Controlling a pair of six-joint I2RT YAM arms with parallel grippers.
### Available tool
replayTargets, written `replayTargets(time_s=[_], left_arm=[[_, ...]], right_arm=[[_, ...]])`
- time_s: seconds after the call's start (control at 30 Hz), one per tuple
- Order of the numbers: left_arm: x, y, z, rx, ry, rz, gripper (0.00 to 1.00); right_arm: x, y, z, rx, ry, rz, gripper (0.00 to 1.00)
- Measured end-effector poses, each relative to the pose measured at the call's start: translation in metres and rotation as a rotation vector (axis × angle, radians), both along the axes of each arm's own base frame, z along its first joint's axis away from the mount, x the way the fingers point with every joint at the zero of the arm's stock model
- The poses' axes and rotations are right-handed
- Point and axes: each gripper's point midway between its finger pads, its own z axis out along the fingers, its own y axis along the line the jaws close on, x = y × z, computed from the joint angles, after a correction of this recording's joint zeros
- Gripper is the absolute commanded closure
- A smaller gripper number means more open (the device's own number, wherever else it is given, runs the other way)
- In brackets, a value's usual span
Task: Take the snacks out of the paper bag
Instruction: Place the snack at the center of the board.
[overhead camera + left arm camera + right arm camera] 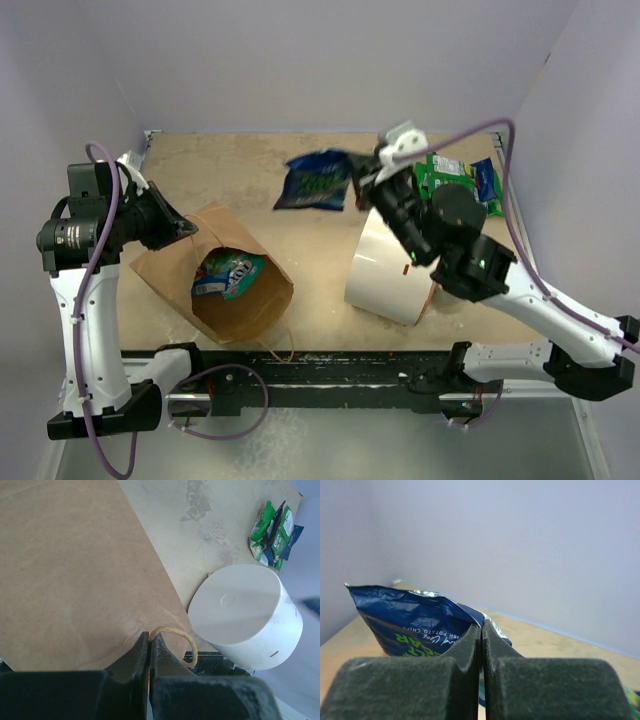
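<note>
Pinching the blue chip packet (315, 180) by its edge, the right gripper (360, 185) is holding it over the table's far side. The left gripper (186, 228) is clamping the paper bag (160, 270) by its twine handle. One teal snack packet (228, 272) is lying inside the bag, and the green packets (450, 175) are sitting far right.

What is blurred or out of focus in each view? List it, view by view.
Top external: evenly lit, mostly sharp; the blue packet in the right gripper looks slightly soft. Left wrist: the left gripper on the paper bag is dark and soft; a blue smear at the right edge is blurred. Right wrist: near fingers defocused, packet print legible.
</note>
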Motion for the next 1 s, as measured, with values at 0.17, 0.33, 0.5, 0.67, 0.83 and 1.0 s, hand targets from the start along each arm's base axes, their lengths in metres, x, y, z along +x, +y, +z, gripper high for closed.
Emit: replayTargets(time_s=[0.17, 0.33, 0.5, 0.67, 0.83, 1.0], left_arm=[[0.000, -0.001, -0.001, -0.007, 0.004, -0.001, 1.00], [-0.001, -0.002, -0.001, -0.012, 0.005, -0.006, 1.00], [0.000, -0.002, -0.001, -0.014, 0.009, -0.008, 1.00], [0.003, -0.002, -0.004, -0.013, 0.023, -0.011, 1.00], [0.009, -0.001, -0.009, -0.011, 0.048, -0.015, 1.00], [0.014, 0.001, -0.014, 0.000, 0.066, -0.024, 1.00]], right_arm=[[0.083, -0.067, -0.013, -0.013, 0.047, -0.339, 1.00], [0.145, -0.129, -0.054, -0.069, 0.129, -0.568, 1.00], [0.181, -0.207, -0.089, -0.058, 0.205, -0.767, 1.00], [0.191, -0.292, -0.129, -0.029, 0.276, -0.961, 1.00], [0.202, -0.337, -0.169, -0.047, 0.342, -1.063, 1.00], [0.213, -0.365, -0.204, -0.081, 0.398, -1.124, 1.00]])
